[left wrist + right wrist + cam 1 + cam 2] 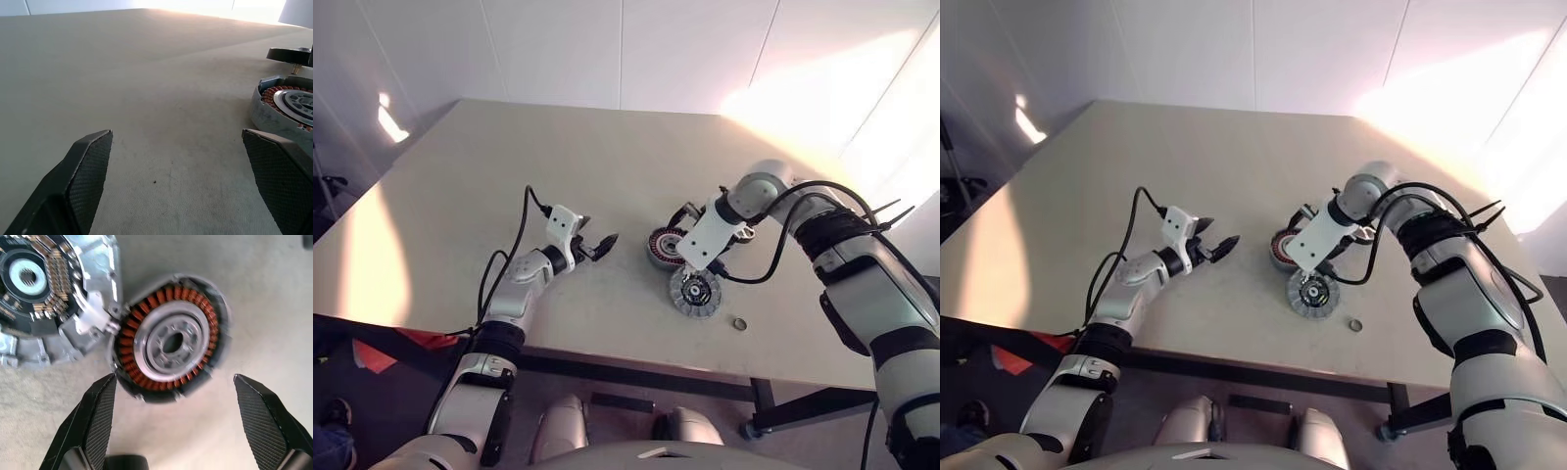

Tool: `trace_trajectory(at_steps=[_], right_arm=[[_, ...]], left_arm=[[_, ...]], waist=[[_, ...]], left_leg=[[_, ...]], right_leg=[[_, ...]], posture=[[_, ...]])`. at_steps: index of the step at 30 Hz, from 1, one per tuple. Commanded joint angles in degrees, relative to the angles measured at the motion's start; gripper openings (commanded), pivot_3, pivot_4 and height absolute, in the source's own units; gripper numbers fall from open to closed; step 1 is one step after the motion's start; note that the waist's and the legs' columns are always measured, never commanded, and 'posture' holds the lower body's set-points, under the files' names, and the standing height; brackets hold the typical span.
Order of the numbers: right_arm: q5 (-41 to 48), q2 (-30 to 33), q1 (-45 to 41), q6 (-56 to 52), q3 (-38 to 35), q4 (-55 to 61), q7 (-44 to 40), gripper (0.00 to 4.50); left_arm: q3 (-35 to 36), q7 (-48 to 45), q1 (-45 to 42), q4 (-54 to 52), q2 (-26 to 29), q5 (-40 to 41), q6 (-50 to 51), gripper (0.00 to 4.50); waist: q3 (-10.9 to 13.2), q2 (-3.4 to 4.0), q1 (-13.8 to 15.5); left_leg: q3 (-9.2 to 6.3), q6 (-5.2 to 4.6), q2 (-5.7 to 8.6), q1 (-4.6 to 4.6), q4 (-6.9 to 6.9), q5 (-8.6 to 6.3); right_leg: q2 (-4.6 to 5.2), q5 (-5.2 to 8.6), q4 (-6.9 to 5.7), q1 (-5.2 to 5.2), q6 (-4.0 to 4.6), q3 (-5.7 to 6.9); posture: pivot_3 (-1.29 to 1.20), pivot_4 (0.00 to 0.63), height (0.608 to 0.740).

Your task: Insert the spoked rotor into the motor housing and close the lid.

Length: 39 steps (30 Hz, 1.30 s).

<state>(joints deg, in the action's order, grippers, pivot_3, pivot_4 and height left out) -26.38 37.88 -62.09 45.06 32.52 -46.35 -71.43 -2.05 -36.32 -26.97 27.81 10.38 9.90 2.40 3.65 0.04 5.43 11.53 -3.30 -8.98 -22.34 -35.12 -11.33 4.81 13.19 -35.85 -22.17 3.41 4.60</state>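
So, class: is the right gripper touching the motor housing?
Apart. In the right wrist view the right gripper stands open, with bare table between each finger and the motor housing.

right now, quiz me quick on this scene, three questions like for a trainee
1. True or false: the spoked rotor sits inside the motor housing.
2. Where is the lid? A: closed on the housing. B: on the table beside the housing. C: in the left gripper.
3. Which small thing lies on the table nearer the robot than the lid?
Key: 1 false; 2 B; 3 the metal washer.
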Motion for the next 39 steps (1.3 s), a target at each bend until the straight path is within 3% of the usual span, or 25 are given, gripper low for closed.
trace_trajectory(at_steps=[1, 4, 9, 13, 18, 21, 27, 38, 39], right_arm=[[1.74, 3.72, 2.05, -2.33, -2.92, 5.69, 0.32, 4.34], [6.26, 6.42, 6.66, -9.08, -7.21, 12.9, -0.12, 4.34], [24.2, 7.64, 22.36, -36.01, -22.28, 31.43, 1.46, 4.34], [41.06, 13.19, 46.01, -58.87, -35.86, 53.96, -0.1, 4.34], [42.26, 15.96, 65.93, -64.84, -42.61, 64.37, 2.86, 4.34], [41.1, 15.43, 70.69, -65.36, -42.92, 65.24, 5.03, 4.34], [40.11, 14.86, 73.62, -65.28, -41.2, 62.47, 7.3, 4.34], [37.63, 14.34, 71.89, -61.99, -36.72, 52.29, 7.75, 4.34], [37.18, 14.43, 71.68, -61.12, -36.3, 51.26, 7.71, 4.16]], left_arm=[[-0.14, -0.73, -1.8, -0.27, -0.07, -0.02, -0.75, 4.5], [-0.28, -1.15, -2.15, 0.19, -0.21, 0.02, -0.71, 4.5], [-0.18, -1.51, -1.93, 0.17, -0.02, 0.17, -0.51, 4.5], [-0.98, -3.07, -1.45, 0.82, 0.36, -0.06, -0.06, 4.5], [-2.0, -4.68, -4.06, 3.4, -0.6, -0.43, -0.41, 4.5], [-2.33, -5.32, -5.25, 4.64, -1.09, -0.61, -0.73, 4.5], [-2.31, -6.01, -5.38, 5.0, -1.23, -0.91, -0.91, 4.5], [-2.1, -5.79, -4.59, 4.16, -0.72, -1.15, -0.61, 4.5], [-2.0, -5.66, -4.74, 4.32, -0.61, -1.2, -0.62, 4.5]], waist=[[0.0, 0.0, 0.11], [0.0, 0.0, 0.19], [0.01, 0.02, 0.52], [0.0, 0.04, 2.42], [-0.02, 0.32, 3.3], [-0.01, 0.31, 2.92], [-0.01, 0.3, 2.69], [-0.02, 0.3, 2.56], [-0.02, 0.3, 2.47]], left_leg=[[0.0, 0.0, 0.01, 0.01, 0.0, 0.0], [0.0, -0.01, 0.03, 0.02, 0.0, -0.01], [0.0, -0.11, 0.01, 0.04, 0.03, 0.03], [0.0, -0.07, -0.01, 0.15, 0.16, 0.0], [0.03, 0.0, 0.06, 0.74, 0.54, -0.04], [0.04, 0.08, 0.14, 1.22, 0.77, 0.0], [0.03, 0.1, 0.21, 1.31, 0.85, 0.02], [0.01, 0.12, 0.27, 1.27, 0.99, -0.16], [0.01, 0.12, 0.28, 1.29, 0.98, -0.15]], right_leg=[[0.0, 0.0, 0.02, 0.02, 0.0, 0.0], [0.02, 0.0, 0.05, 0.05, 0.0, 0.0], [0.01, 0.0, 0.08, 0.08, -0.01, -0.01], [0.0, 0.01, 0.24, 0.19, -0.04, 0.01], [0.0, 0.27, 0.79, 0.86, -0.65, 0.01], [0.04, 0.28, 1.15, 1.24, -0.79, 0.01], [0.1, 0.3, 1.34, 1.29, -0.92, 0.02], [0.14, 0.28, 1.32, 1.26, -0.92, 0.04], [0.14, 0.29, 1.33, 1.3, -0.92, 0.04]], posture=[[0.0, 0.0, 0.74], [0.0, 0.0, 0.74], [0.0, 0.0, 0.74], [0.0, 0.0, 0.74], [0.0, 0.0, 0.74], [0.0, 0.0, 0.74], [0.0, 0.0, 0.74], [0.0, 0.0, 0.74], [0.0, 0.0, 0.74]])
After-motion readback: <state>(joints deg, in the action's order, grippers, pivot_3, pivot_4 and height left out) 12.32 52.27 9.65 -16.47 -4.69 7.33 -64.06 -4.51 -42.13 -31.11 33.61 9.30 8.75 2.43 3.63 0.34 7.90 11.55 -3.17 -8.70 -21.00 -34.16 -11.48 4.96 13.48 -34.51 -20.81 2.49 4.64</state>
